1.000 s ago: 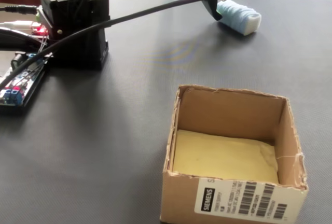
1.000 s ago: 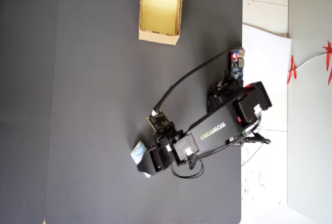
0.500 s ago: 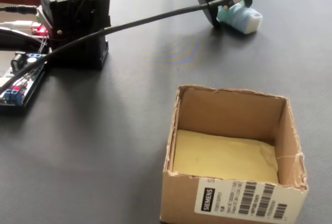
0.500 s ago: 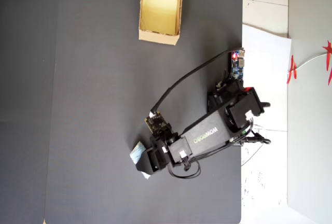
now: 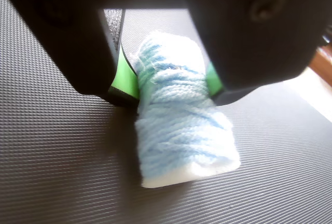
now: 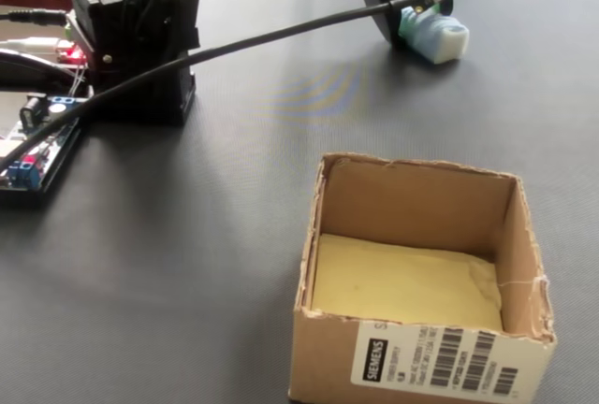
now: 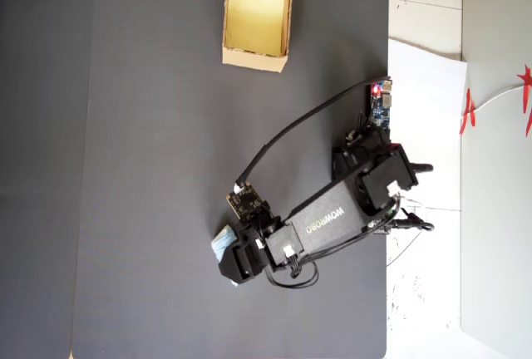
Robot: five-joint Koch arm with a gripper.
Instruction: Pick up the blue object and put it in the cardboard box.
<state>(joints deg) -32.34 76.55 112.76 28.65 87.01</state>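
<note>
My gripper [image 5: 174,86] is closed narrow on the blue object [image 5: 179,125], its green-padded jaws pressing the soft lump from both sides. In the wrist view the pads pinch the far half of the roll, while the near end sticks out toward the camera and rests on the ribbed dark mat [image 5: 57,172]. I judge I hold it across its short width because that is the only span my jaws can close on, and the yarn-like wrap dents a little there, so the hold looks firm.

In the fixed view my gripper [image 6: 416,32] sits low at the far edge of the mat, with the blue object [image 6: 438,39] poking out beside it, apparently touching the surface. The cardboard box [image 6: 421,367] stands well apart in the foreground, its mouth open upward and its yellowish floor bare. The lift and carry are not yet done.

In the overhead view the blue object [image 7: 221,244] shows only as a pale sliver beside my gripper [image 7: 229,253], and the cardboard box [image 7: 253,60] lies far across the mat [image 7: 125,168], so a long swing is called for.
</note>
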